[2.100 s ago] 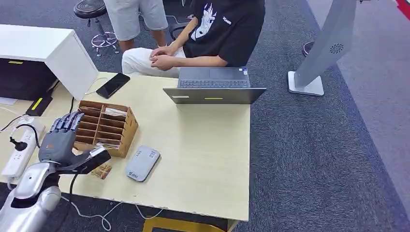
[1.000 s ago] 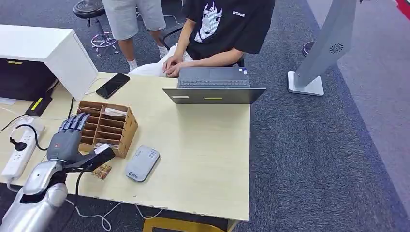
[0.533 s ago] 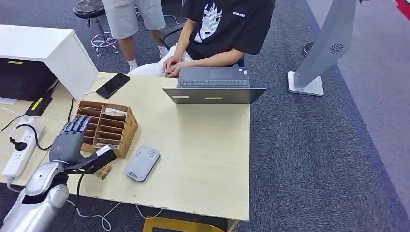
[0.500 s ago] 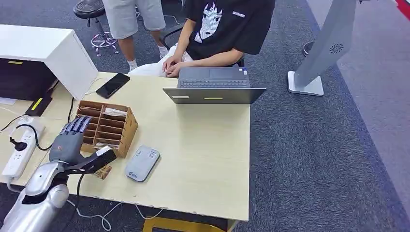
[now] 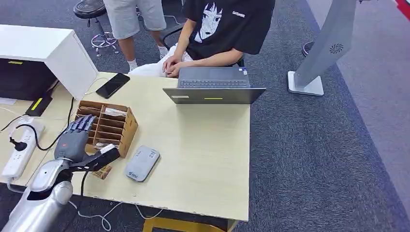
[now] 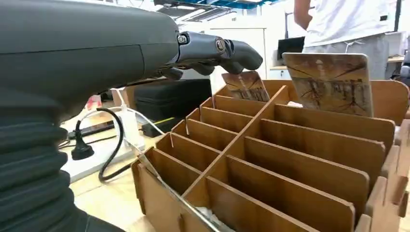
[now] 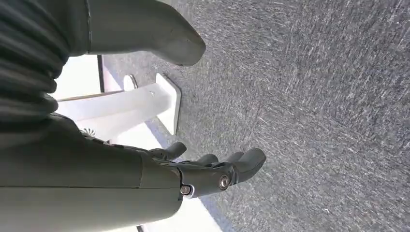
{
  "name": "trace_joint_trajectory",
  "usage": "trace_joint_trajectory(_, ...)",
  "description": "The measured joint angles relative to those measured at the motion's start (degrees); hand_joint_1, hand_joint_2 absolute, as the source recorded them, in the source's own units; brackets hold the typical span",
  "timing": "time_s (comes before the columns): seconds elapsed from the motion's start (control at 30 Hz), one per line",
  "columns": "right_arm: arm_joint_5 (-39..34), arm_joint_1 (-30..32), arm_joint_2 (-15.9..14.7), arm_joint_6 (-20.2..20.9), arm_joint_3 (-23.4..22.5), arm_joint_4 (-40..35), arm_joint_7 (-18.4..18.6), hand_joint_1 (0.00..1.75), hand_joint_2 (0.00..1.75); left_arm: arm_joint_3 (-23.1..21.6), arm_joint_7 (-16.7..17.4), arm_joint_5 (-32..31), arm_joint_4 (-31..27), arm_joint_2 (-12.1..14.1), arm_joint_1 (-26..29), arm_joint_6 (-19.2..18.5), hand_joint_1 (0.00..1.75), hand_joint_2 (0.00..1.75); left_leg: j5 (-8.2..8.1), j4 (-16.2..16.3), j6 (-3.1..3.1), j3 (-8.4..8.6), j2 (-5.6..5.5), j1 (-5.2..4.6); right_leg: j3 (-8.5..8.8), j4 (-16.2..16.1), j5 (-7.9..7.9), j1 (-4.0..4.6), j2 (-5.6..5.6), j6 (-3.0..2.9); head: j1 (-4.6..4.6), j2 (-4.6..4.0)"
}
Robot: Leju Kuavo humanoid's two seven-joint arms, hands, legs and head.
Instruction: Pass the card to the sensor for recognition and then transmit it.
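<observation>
Over the last two seconds our left hand (image 5: 73, 140) had crept down and to the right, fingers spread and empty, over the brown wooden slotted card box (image 5: 107, 126). The brown printed cards (image 6: 329, 83) stood untouched in its slots; we judged picking imminent. Our right hand (image 7: 212, 171) hung loosely open, empty. The cards' print was unreadable.

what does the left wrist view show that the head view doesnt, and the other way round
Left wrist view alone: two patterned cards standing upright in the far slots, their faces readable, and the empty near compartments from close up.
Head view alone: the grey sensor on the table, the laptop, the phone, a seated person.
Both: the wooden organizer and the left hand, open above its near side.
</observation>
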Motion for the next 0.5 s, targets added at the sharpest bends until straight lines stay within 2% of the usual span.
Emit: trace_joint_trajectory(0.5, -0.8, -0.5, -0.3, 0.0, 0.0, 0.0, 0.2, 0.00, 1.75, -1.6, -1.8, 1.3, 4.1, -2.6, -2.9, 0.7, 0.00, 1.75, 0.00, 0.0, 0.00, 0.00, 0.00, 0.00, 0.01, 0.0, 0.01, -0.01, 0.03, 0.01, 0.02, 0.00)
